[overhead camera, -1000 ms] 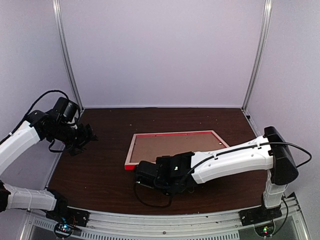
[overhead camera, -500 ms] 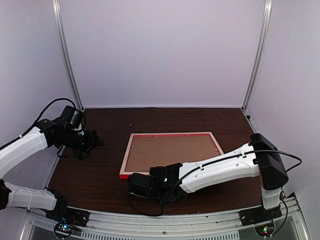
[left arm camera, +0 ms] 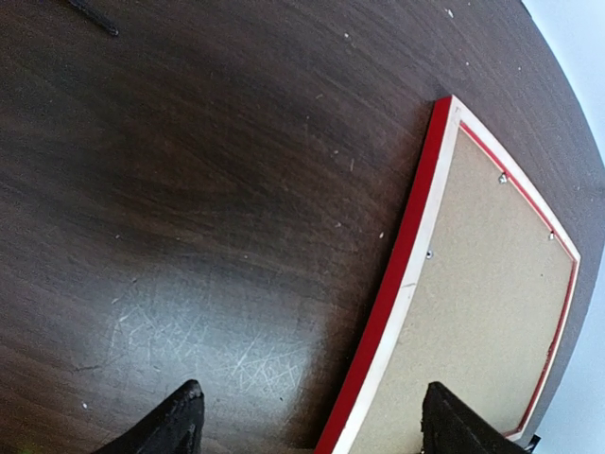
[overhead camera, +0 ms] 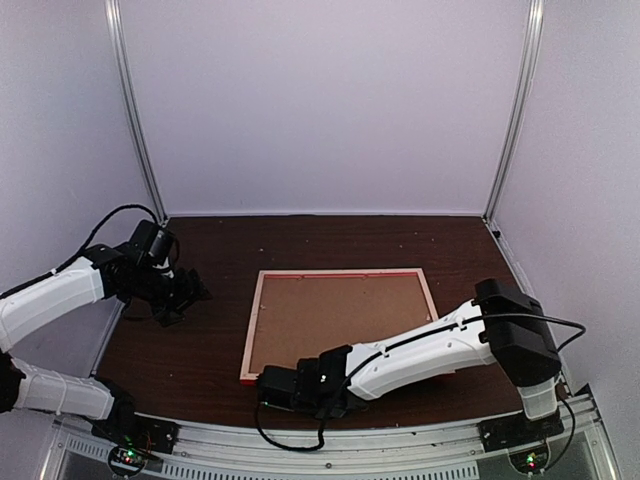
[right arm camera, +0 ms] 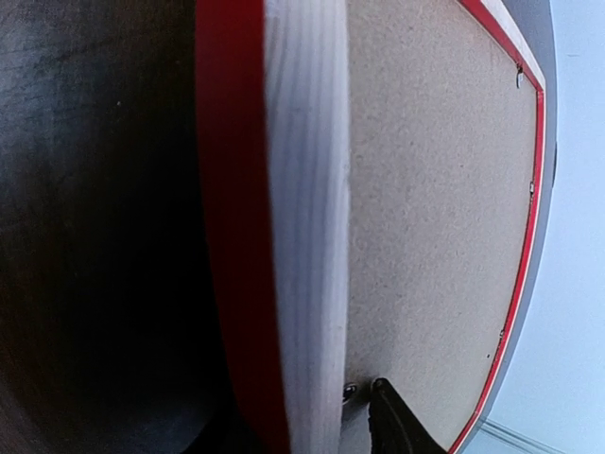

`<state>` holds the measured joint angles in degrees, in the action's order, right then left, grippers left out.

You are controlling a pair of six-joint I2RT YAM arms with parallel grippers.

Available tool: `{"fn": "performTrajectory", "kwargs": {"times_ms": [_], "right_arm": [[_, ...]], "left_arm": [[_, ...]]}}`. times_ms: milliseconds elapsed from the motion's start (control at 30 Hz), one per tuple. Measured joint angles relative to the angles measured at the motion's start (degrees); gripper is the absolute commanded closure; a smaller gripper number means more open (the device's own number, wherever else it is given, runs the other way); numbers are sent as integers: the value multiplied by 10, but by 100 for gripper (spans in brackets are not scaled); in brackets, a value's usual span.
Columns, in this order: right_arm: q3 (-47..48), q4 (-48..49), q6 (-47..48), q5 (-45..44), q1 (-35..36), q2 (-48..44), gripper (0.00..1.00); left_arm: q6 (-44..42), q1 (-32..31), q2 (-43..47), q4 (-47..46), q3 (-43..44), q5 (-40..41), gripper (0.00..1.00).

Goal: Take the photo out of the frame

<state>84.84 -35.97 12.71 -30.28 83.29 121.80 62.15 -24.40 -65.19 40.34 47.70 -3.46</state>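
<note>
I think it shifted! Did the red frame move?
Yes. The frame's raised near side was lowered, its left corner closer to the metal rail at the front.

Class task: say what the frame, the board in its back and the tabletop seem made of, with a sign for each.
Frame: likely wood, pale grain on rim, red-painted side. Backing board: probably fibreboard, matte speckled tan. Table: dark wood grain, scratched; veneer or laminate, unclear.

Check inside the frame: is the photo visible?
The frame lies face down on the table. Inside its rim only the brown backing board shows, with small metal tabs along the edges. No photo is visible; whatever sits under the board is covered.
</note>
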Motion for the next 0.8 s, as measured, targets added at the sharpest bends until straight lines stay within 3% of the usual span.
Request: {"fn": "performTrajectory", "kwargs": {"times_ms": [400,800], "right_arm": [[-7,28,-29,49,1,-6,46],[-72,55,-58,109,1,-63,29]], "left_arm": [[-33,0,-20,-4,-5,20,20],[-89,1,-36,70,20,136,19]]}}
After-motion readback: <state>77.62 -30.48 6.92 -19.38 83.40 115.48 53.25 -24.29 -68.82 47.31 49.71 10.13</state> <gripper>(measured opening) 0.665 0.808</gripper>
